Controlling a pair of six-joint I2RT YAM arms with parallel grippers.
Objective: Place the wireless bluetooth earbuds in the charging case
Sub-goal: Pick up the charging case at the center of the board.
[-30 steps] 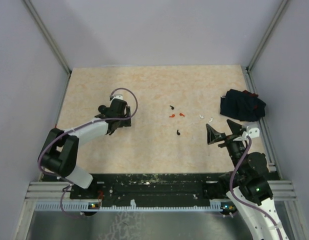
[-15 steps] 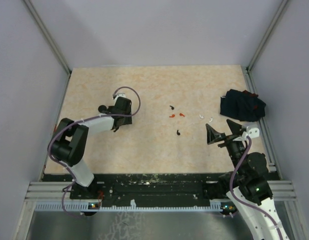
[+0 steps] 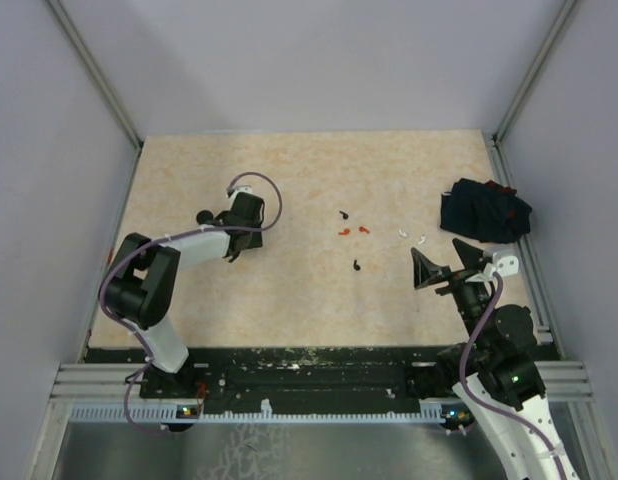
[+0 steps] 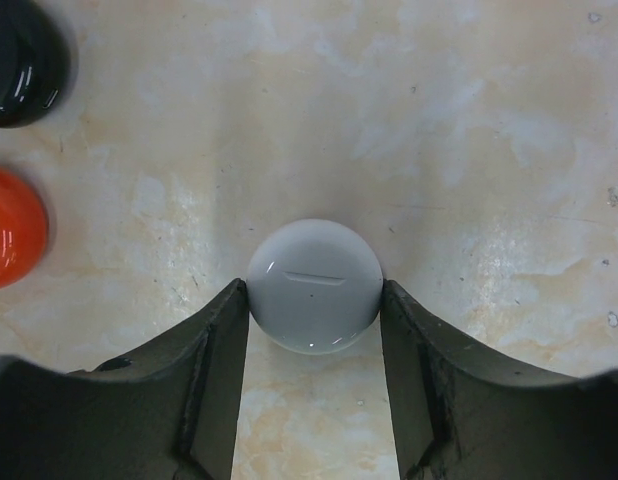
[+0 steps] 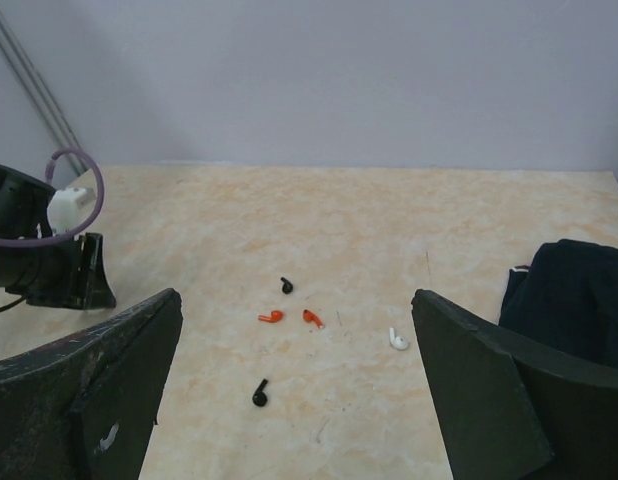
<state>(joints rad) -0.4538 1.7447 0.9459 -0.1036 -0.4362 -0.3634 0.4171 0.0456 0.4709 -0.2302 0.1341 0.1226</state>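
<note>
Top external view, against a second ago: left arm folded tighter at the elbow, left claw (image 3: 245,228) shifted slightly farther across the counter (image 3: 309,160); right claw (image 3: 444,262) and earbuds unmoved. Nearest, right claw spread wide, holding nothing. Just beyond it, white earbuds (image 3: 422,240); black earbuds (image 3: 357,265) and red-orange earbuds (image 3: 364,229) mid-counter, well apart from left claw. Left wrist view: left claw pressed against both sides of white round case (image 4: 313,285); red case (image 4: 9,240) and black case (image 4: 19,60) beyond, to the left.
</note>
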